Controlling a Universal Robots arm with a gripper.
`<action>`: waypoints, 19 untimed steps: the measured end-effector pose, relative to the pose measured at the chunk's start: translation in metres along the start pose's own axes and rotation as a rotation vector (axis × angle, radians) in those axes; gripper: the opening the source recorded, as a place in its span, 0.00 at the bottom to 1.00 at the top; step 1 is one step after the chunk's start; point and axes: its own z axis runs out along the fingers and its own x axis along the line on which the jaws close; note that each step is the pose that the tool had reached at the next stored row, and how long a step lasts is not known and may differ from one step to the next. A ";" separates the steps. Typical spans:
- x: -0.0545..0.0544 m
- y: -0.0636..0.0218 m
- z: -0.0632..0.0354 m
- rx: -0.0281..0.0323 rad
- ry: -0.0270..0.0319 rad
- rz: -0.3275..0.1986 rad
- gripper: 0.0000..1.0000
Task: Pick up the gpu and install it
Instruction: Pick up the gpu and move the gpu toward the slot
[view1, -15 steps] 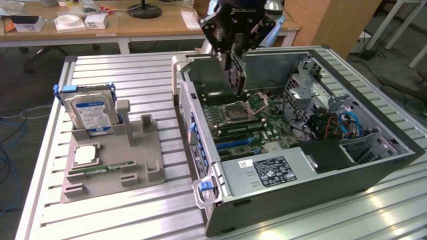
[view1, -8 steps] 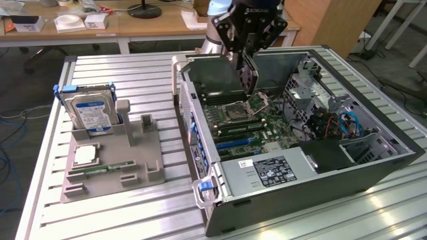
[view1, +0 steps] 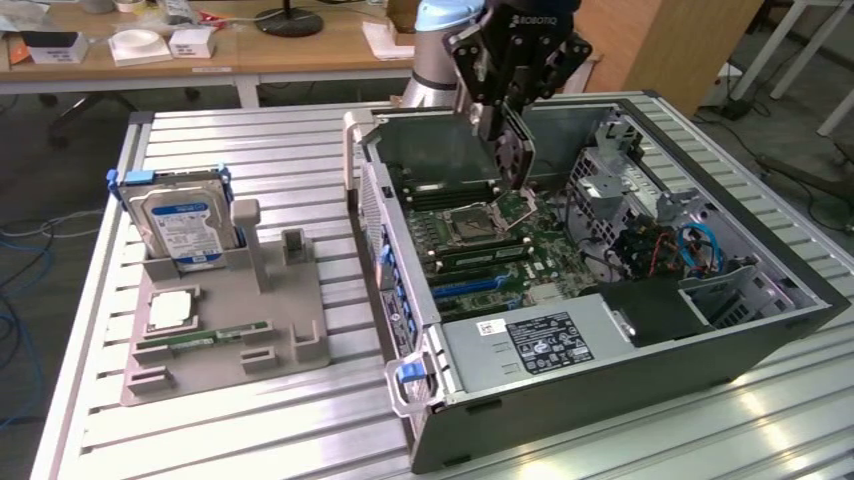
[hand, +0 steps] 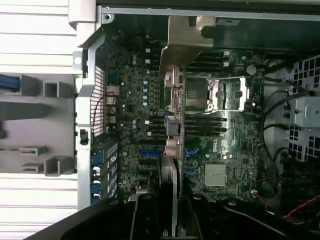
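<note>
GPU: thin flat dark circuit card with a silvery metal bracket (view1: 515, 165) (hand: 186, 47), hanging on edge above the case, over the motherboard near the processor socket
Gripper: black two-finger gripper (view1: 501, 105) (hand: 169, 167), jaws narrow, clamped on the card's upper edge
Motherboard: green board (view1: 534, 250) (hand: 230, 145) beneath the card
Case: open dark grey tower computer case (view1: 601, 410), lying on its side
Holder: grey plastic fixture (view1: 267, 320) at the exterior view's left, bearing an upright silver hard drive with blue label (view1: 184, 225) and a flat green memory stick (view1: 200, 338)
Table: slatted aluminium top (view1: 240, 150)
</note>
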 end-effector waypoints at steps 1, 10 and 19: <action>-0.002 0.0000 0.0000 0.0004 0.0003 0.000 0.27; -0.029 -0.0001 -0.0001 0.0006 0.0003 0.001 0.27; -0.042 -0.0001 -0.0001 0.0003 0.0003 0.002 0.27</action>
